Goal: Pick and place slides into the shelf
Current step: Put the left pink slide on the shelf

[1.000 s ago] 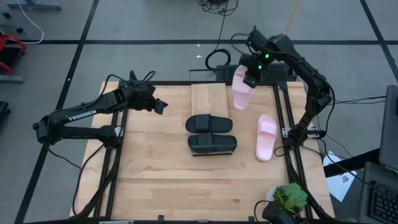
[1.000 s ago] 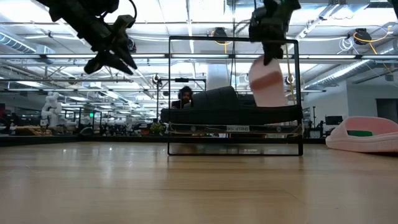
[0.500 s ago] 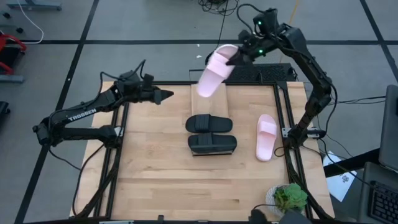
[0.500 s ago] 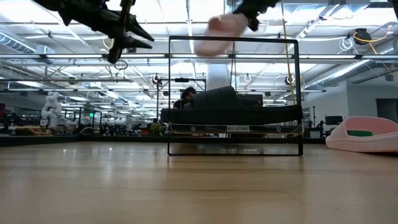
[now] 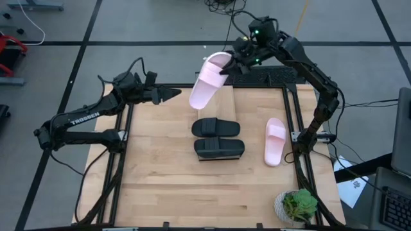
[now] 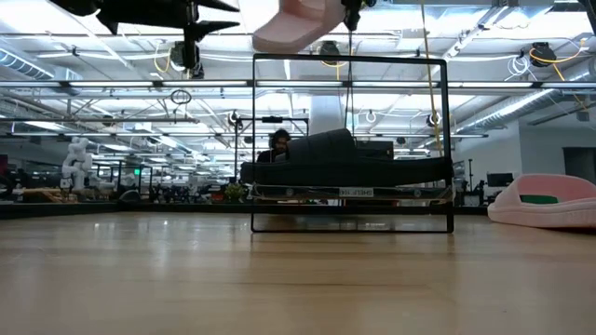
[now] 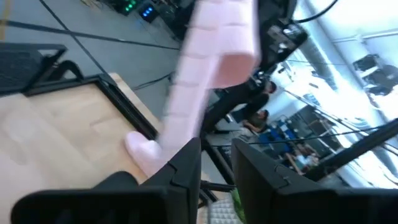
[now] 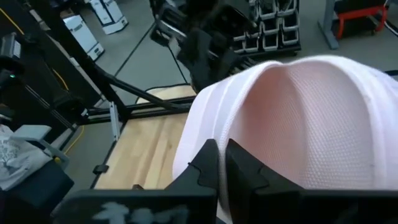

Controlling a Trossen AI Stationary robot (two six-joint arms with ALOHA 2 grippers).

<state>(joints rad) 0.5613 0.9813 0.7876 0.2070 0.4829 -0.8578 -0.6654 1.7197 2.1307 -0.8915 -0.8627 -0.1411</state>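
Right gripper (image 5: 230, 66) pinches pink slide (image 5: 207, 82) at one end, aloft; foam looks light, bendy. Left gripper (image 5: 168, 95) narrowly parted, empty.

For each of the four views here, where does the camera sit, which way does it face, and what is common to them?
High view: overhead, looking straight down; both arms, left gripper, right gripper holding a pink slide above the shelf.
Low view: table height, looking level across the table; arms enter at the top.
Left wrist view: behind the left jaws, facing the lifted slide.
Right wrist view: behind the right jaws, clamped on the slide.
Shared: all four show the lifted pink slide.
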